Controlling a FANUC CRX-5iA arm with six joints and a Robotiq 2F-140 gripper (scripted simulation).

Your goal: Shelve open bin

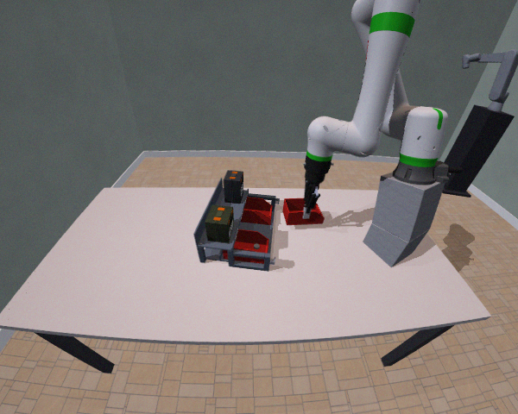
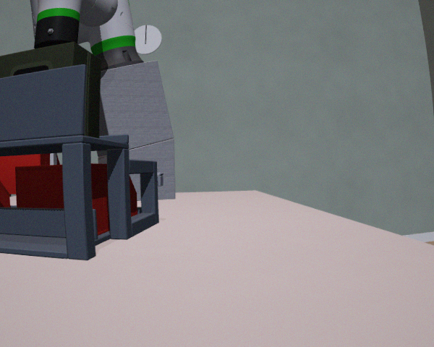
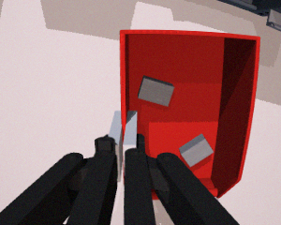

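The black two-finger tool (image 3: pixel 124 122) is pressed together on the thin left wall of the red open-fronted plastic bin (image 3: pixel 178 75), one pad inside and one outside, as far as the wrist view shows. The bin is out on the pale table (image 1: pixel 116 267), at about 3 o'clock from the dark grey metal shelf frame (image 1: pixel 199 234) in the top view. Two flat grey parts (image 3: pixel 155 92) lie on its floor.

The step in hand looks like the grasp-and-lift. The transfer to the shelf has not begun. Next, I judge, the bin must be raised level so that the parts stay in. It must then be carried over the front lip and lowered behind it, with its rear end slid under the board.

Whether the bin rests on the table or hangs just above it cannot be told. The free place in the row is hard to pick out, as the frame bars and two olive-green boxes (image 1: pixel 218 222) on top of the shelf screen it. In the exterior view the shelf is cut off at 9 o'clock and hides the tool.
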